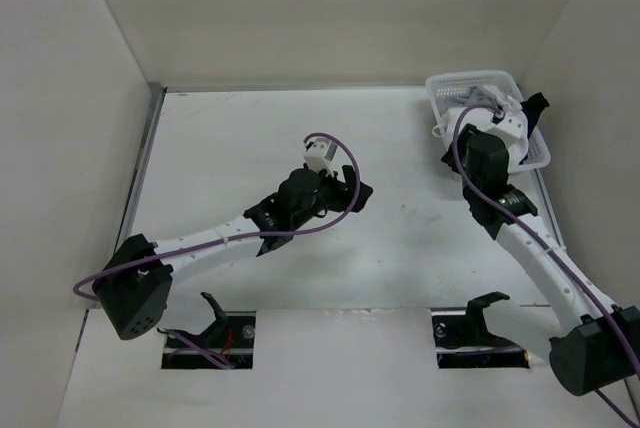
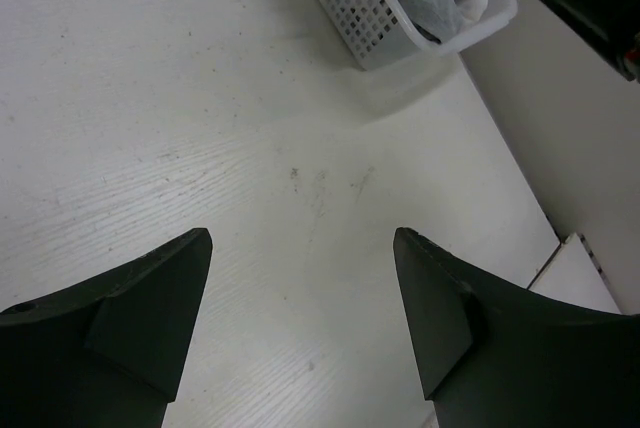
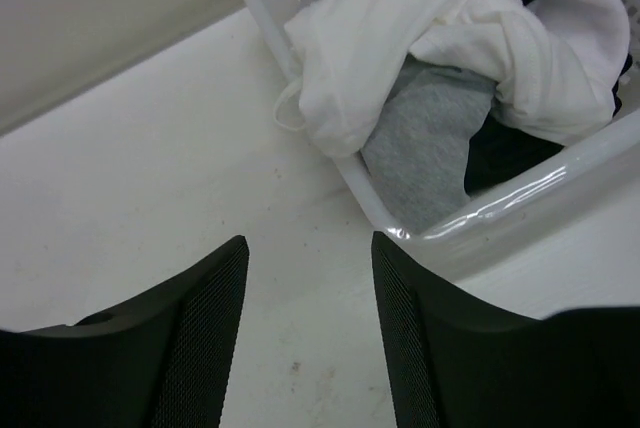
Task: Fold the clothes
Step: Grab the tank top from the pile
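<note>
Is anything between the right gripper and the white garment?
Nothing visible does. The white garment lies on top in the basket, spilling over its rim toward the half-open right gripper. The grey garment sits partly under it, not over it.

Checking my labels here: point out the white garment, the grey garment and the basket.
white garment (image 3: 390, 38), right wrist view, on its bunched upper fold.
grey garment (image 3: 425, 138), right wrist view, on its exposed middle.
basket (image 3: 520, 191), right wrist view, on the glossy near rim.
</note>
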Available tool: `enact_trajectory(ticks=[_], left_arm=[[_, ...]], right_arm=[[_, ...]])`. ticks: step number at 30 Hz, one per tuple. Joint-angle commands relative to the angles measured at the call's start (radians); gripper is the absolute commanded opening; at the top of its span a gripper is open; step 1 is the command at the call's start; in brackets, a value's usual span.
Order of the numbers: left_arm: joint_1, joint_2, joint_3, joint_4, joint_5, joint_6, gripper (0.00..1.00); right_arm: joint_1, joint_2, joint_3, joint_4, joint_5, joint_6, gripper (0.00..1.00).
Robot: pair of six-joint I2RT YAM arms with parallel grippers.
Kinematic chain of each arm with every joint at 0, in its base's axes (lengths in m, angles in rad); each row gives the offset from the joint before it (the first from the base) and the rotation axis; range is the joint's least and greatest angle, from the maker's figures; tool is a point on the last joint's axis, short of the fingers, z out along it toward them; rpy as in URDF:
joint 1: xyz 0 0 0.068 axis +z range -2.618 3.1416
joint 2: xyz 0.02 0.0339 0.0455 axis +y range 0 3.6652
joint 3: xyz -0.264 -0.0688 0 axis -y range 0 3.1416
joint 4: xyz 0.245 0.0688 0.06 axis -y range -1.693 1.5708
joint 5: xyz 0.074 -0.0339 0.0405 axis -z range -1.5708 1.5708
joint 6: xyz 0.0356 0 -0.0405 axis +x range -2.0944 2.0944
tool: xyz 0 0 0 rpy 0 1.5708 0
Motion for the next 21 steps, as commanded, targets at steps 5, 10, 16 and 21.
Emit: enact_trajectory(ticks=[5,10,16,21], left_arm=[[-0.009,-0.007,-0.020,0.088,0.011,0.010,0.73],[-0.019,-0.027,-0.091,0.166,0.012,0.017,0.70],[-0.034,-0.025,-0.109,0.203,0.018,0.042,0.62],[-0.054,-0.008,-0.138,0.255,0.018,0.036,0.62]], right_arm=[[-0.098,0.049,0.108,0.099,-0.010,0.010,0.17],[-0.159,0.155,0.171,0.079,-0.052,0.034,0.05],[-0.279,0.319,0.286,0.084,-0.165,0.051,0.44],[-0.330,0.507,0.428,0.072,-0.260,0.067,0.52]])
